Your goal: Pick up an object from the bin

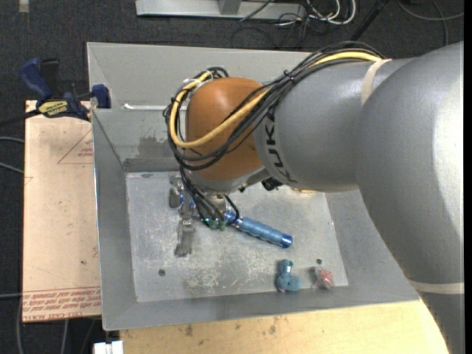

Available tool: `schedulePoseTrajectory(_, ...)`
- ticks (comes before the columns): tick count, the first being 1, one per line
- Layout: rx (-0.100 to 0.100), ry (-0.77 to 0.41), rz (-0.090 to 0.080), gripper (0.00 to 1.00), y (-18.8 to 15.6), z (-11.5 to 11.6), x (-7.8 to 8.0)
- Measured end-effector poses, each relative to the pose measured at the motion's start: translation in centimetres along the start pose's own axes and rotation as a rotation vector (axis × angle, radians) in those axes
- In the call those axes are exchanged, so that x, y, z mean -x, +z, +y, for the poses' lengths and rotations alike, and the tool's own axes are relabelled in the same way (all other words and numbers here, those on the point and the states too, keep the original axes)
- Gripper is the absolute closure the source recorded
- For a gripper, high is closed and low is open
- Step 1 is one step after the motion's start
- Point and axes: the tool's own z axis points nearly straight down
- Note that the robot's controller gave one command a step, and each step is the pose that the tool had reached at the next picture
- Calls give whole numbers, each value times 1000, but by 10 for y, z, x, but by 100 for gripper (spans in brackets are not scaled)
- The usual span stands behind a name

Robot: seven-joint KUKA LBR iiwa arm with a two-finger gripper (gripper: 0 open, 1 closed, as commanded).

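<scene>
Nearest the camera, the grey arm [369,146] reaches in from the view's right and ends at an orange cover [221,131] over the back left part of the bin [110,198].

1. Claw position. The claw [184,236] hangs below the orange cover, low over the bin floor, left of centre. Its opening cannot be told from this angle. No object is seen held in it, and the floor beneath its tip appears bare.

2. Nearest object. A blue pen [262,231] lies flat on the floor to the view's right of the claw. Its near end is just beside the claw's body and its far end points away.

3. Long axis. The pen runs from upper left to lower right in the view, at a shallow slant.

4. Other objects. A small blue plug [286,277] and a pink piece [323,277] lie near the front right corner, well apart from the claw.

5. Assessment. To take the pen, the claw would probably need to shift toward the view's right, onto the mid-length, and close across the slanted axis, not along it.
</scene>
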Motion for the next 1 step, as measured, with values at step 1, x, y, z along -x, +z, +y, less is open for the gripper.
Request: schedulePoseTrajectory(1, -1, -102, -11, 0, 60, -34, 95)
